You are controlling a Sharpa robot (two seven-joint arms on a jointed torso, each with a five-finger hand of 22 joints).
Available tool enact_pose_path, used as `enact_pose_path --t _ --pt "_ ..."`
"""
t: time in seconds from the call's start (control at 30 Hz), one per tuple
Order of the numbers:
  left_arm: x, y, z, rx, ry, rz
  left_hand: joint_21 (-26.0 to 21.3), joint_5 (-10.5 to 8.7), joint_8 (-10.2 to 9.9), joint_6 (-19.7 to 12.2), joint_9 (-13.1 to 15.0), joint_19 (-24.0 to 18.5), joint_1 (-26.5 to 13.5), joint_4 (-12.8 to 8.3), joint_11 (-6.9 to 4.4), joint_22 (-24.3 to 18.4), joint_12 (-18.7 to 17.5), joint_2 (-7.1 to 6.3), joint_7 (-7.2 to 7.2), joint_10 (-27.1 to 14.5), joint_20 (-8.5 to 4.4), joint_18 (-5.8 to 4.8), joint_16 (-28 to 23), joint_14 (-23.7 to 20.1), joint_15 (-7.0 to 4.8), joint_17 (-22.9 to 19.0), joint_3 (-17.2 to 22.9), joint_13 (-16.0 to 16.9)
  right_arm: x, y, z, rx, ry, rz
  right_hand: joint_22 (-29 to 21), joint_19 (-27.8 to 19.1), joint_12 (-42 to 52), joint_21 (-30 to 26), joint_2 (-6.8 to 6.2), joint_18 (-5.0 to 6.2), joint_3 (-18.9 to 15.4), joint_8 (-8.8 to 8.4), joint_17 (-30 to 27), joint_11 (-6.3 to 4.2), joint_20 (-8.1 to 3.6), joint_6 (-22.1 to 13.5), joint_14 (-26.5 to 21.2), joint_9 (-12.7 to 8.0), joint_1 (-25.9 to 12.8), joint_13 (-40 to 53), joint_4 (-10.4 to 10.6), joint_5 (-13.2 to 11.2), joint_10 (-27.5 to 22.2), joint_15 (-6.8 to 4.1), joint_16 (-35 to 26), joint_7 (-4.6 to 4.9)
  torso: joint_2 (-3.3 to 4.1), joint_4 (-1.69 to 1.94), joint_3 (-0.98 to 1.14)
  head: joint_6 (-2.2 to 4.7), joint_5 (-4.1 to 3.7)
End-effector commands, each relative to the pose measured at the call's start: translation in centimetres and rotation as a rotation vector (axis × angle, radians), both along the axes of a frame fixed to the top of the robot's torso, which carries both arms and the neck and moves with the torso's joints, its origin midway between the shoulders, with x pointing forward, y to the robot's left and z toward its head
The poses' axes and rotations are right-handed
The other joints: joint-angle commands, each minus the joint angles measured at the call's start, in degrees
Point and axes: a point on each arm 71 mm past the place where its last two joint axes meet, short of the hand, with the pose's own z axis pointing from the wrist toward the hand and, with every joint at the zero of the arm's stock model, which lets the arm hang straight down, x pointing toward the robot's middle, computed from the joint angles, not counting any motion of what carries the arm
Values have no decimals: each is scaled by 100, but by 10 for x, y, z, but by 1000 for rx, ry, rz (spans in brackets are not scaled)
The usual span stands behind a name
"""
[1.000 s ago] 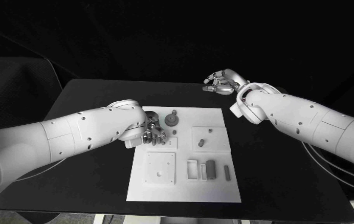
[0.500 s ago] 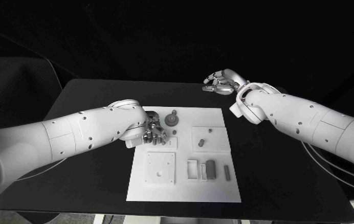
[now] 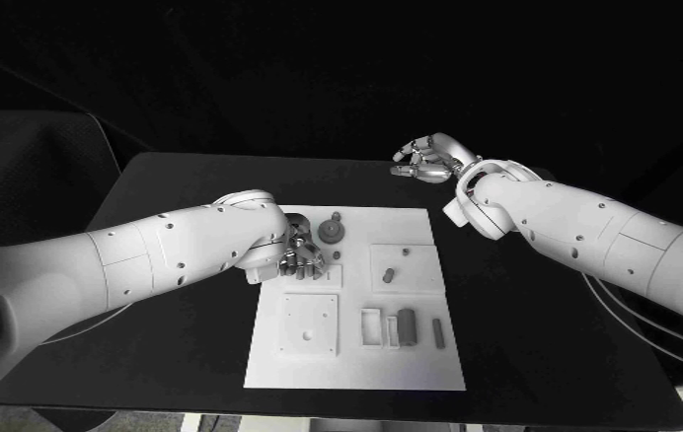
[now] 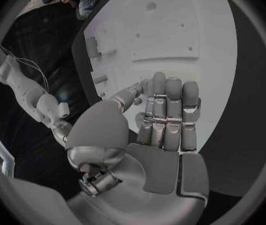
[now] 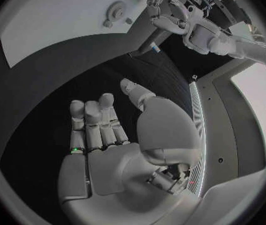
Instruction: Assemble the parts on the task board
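While the task board [image 3: 356, 353] lies mid-table, grey parts [image 3: 408, 325] rest in its near-right recesses. Left hand [image 3: 298, 254] hovers over its far-left corner, fingers together, empty. Right hand [image 3: 422, 159] hangs far right, loosely curled, empty.

Left arm [image 3: 157, 254]: shifted very slightly between the earlier head views and now, its rounded wrist housing edging a little toward 3 o'clock, nearer the task board [image 3: 356, 353].

Left hand [image 3: 298, 254]: moved by the same small amount, its fingers [image 3: 303, 267] settling a touch farther toward 5 o'clock over the board's upper left part, beside the round grey part [image 3: 332, 229]. The fingers were curled in over the board; whether they touched or held anything could not be told.
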Motion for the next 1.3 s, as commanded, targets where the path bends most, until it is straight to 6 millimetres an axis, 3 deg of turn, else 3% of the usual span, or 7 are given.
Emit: enact_pose_path --t 0.03,0.93,1.13,1.3 --pt "-3 3 -8 49 38 -10 0 15 -11 -38 -1 -19 23 18 3 -5 -39 -17 8 -36 -12 151 -15 -50 -8 7 21 -8 -1 1 0 -4 4 15 -6 -38 -18 108 33 -48 4 20 -9 18 7 -9 -45 5 -1 -6 23 -27 -38 -11 -34 35 0 -1 1 0 -8" --pt "-3 2 -7 55 20 -9 0 15 -17 -44 -2 -24 -2 30 8 -6 -44 -26 11 -42 -8 146 -19 -57 -3 10 17 -10 -1 2 0 -4 5 18 -8 -39 -18 108 37 -49 5 22 -11 19 7 -10 -46 4 -11 -8 28 -27 -38 -10 -34 35 1 2 -11 -18 -22" --pt "-3 0 -8 61 29 -17 5 10 -32 -57 -4 -38 -126 75 18 -6 -54 -108 19 -50 2 133 -29 -70 10 23 -32 -11 -1 3 0 -4 5 19 -8 -39 -17 108 39 -49 5 23 -12 19 8 -10 -47 4 -13 -9 29 -27 -38 -10 -35 35 3 -10 -10 -21 -22" --pt "-3 -1 -8 70 38 -21 5 9 -45 -73 -8 -45 -184 99 23 -7 -63 -133 23 -60 4 129 -36 -80 16 28 -49 -14 -1 2 0 -4 5 18 -8 -39 -17 108 40 -50 6 23 -12 19 8 -9 -47 4 -14 -9 30 -27 -39 -9 -35 35 -2 3 -7 -27 -30"
